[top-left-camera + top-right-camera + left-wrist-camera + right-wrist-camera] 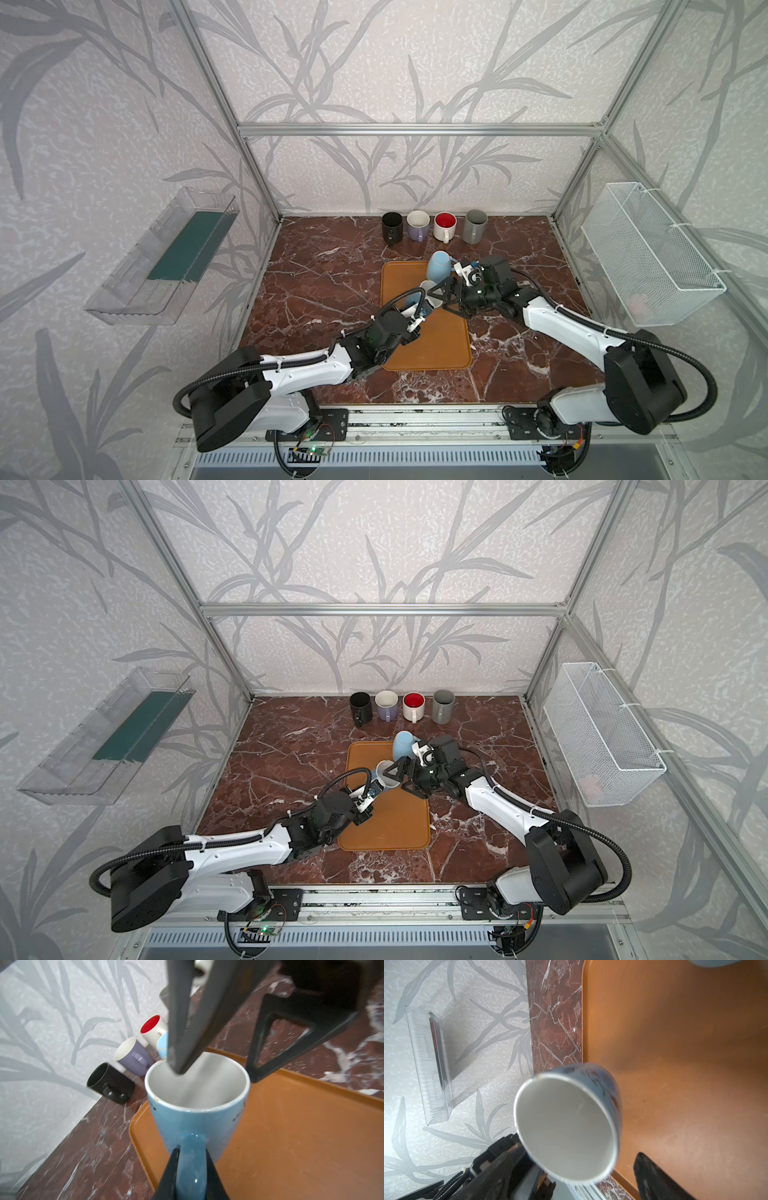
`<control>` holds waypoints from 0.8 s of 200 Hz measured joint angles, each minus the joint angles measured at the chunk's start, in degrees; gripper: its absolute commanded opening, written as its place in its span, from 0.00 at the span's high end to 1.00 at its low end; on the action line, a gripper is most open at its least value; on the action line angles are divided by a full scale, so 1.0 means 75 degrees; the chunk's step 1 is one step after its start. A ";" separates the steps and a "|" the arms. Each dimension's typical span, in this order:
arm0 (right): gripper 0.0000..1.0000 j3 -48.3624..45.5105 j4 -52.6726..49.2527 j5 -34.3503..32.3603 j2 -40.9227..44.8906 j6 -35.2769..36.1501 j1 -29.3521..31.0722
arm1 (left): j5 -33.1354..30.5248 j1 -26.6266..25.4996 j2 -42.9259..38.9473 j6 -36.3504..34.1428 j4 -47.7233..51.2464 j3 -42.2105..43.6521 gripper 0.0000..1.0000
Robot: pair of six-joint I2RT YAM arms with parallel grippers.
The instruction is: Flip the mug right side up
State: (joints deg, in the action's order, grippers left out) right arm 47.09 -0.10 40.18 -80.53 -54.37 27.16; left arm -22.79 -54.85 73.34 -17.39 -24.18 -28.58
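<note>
A light blue mug with a white inside hangs tilted above the orange tray, its mouth up toward the camera. My left gripper is shut on its handle, also seen in both top views. My right gripper stands open at the mug's rim. In the left wrist view one of its fingers is over the mouth and the other is outside the wall. The right wrist view looks into the mug, with one fingertip beside it.
A second light blue mug stands on the tray's far edge, apparently mouth down, close behind my right gripper. Black, lilac, red-lined white and grey mugs line the back wall. A wire basket and a clear bin hang on the side walls.
</note>
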 measured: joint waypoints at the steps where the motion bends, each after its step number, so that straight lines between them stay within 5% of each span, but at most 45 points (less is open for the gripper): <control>1: 0.08 0.0000 0.0003 0.0003 0.0000 0.0003 -0.0003 | -0.0009 0.0006 0.0000 0.0009 0.0006 0.0003 1.00; 69: 0.08 -0.0096 0.0076 0.0020 0.0315 0.0154 -0.0254 | -0.0522 0.0289 0.0000 0.0455 0.0023 0.0038 1.00; 160: 0.08 -0.0653 -0.0361 -0.0405 0.1513 0.0863 -0.0472 | -0.0157 0.2952 0.0230 0.2034 0.0752 -0.0883 1.00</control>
State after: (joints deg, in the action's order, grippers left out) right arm 42.19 -2.81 37.15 -69.19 -47.90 23.62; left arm -23.97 -32.71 75.07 -2.13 -18.55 -35.20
